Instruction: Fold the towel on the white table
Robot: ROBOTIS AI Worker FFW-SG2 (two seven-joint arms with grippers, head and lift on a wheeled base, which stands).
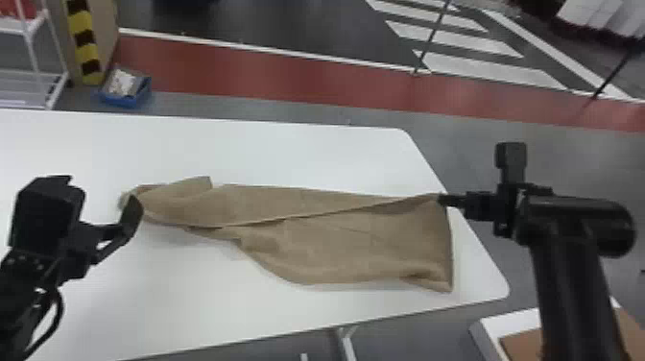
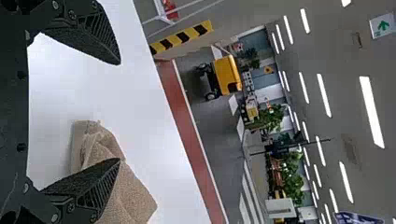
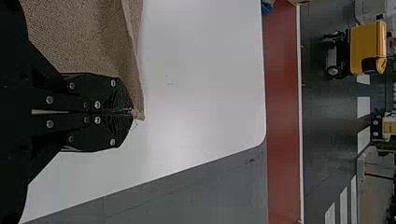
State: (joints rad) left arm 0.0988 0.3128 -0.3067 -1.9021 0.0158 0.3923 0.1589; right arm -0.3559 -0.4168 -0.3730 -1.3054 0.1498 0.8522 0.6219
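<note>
The brown towel point(image 1: 345, 240) lies across the white table point(image 1: 307, 153), its far side folded over in a long diagonal flap and its left end narrow and bunched. At that left end is my left gripper point(image 1: 132, 211); in the left wrist view the left gripper point(image 2: 119, 112) stands open, one finger overlapping the towel point(image 2: 133, 196). My right gripper point(image 1: 444, 199) is at the towel's far right corner. Seen in the right wrist view, the right gripper point(image 3: 130, 112) is shut on the corner of the towel point(image 3: 88, 37).
Beyond the table's far edge, a blue box point(image 1: 125, 89) sits on the floor beside a white rack point(image 1: 36, 72). A white and brown box point(image 1: 518, 331) stands below the table's near right corner, by my right arm.
</note>
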